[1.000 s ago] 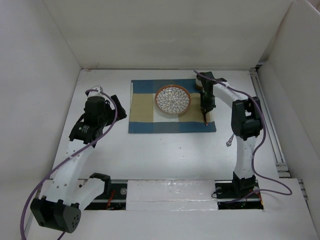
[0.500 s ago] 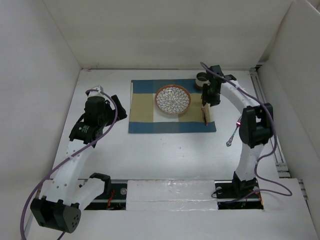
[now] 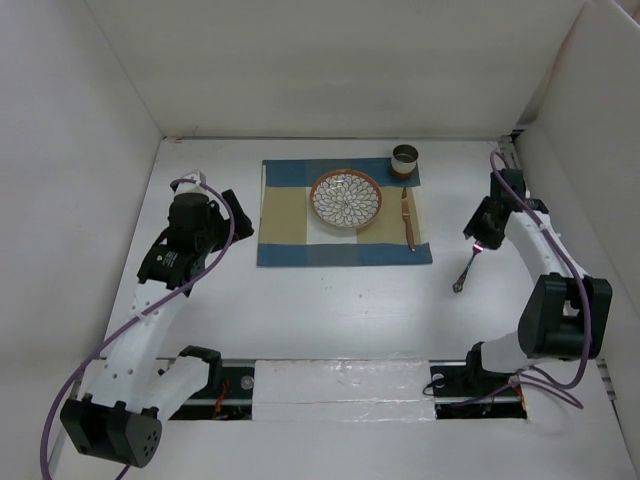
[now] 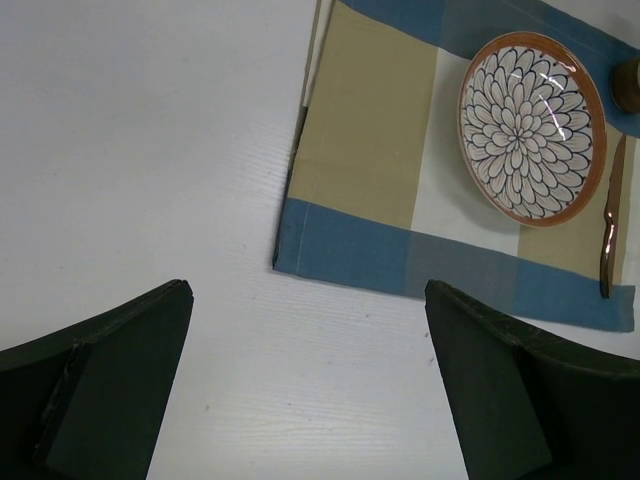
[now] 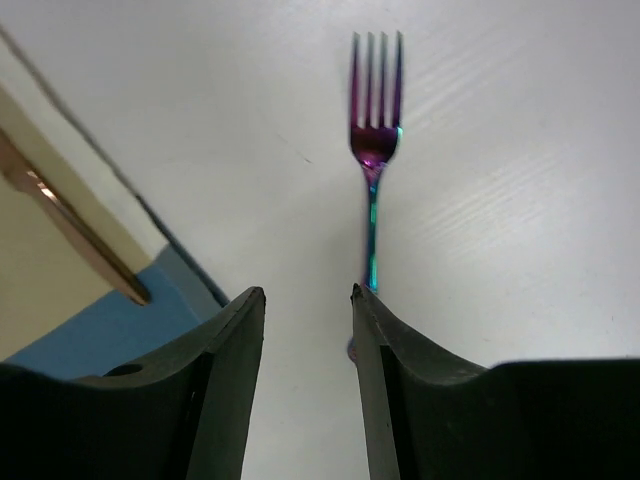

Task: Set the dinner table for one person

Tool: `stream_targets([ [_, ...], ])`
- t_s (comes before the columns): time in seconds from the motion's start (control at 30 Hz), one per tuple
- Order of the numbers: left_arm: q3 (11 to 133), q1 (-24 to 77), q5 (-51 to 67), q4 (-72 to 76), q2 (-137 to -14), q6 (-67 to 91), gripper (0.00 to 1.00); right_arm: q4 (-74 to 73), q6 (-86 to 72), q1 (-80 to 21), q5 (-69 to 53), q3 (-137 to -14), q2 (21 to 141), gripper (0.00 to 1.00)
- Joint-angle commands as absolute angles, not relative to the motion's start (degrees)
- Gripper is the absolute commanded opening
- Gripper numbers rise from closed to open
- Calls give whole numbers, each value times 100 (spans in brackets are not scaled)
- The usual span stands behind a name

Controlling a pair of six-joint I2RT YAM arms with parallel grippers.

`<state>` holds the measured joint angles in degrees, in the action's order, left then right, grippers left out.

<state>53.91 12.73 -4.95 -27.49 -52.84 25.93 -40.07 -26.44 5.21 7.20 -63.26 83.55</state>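
Note:
The dinner table [image 3: 330,300] is a white surface holding a blue-and-tan placemat [image 3: 300,215]. A patterned plate with an orange rim [image 3: 346,198] sits on the mat. A copper knife [image 3: 407,220] lies on the mat right of the plate. An iridescent fork [image 3: 463,271] lies on the bare table right of the mat. My right gripper [image 3: 478,238] hangs above the fork's tine end, open and empty; its wrist view shows the fork [image 5: 372,150] ahead of the narrowly open gripper [image 5: 307,300]. My left gripper [image 3: 235,213] is wide open and empty left of the mat [image 4: 370,150].
A small metal cup [image 3: 405,160] stands at the mat's far right corner. White walls bound the table on three sides. The left wrist view shows the plate [image 4: 532,128] and the knife [image 4: 610,225]. A rail runs along the right edge [image 3: 545,260].
My right gripper has left the knife lying on the mat and swung right and nearer, over the fork. The left arm has not moved.

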Motion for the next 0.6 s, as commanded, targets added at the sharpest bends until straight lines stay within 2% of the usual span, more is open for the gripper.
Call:
stream_targets([
  [0.0, 5379, 1274, -466, -2593, -5098, 2514, 100, -3568, -2804, 694, 748, -6056, 8112, 46],
  [0.57, 5432, 1274, -809, -2769, -5335, 2619, 100, -3358, -2936, 993, 1117, -5740, 9474, 46],
])
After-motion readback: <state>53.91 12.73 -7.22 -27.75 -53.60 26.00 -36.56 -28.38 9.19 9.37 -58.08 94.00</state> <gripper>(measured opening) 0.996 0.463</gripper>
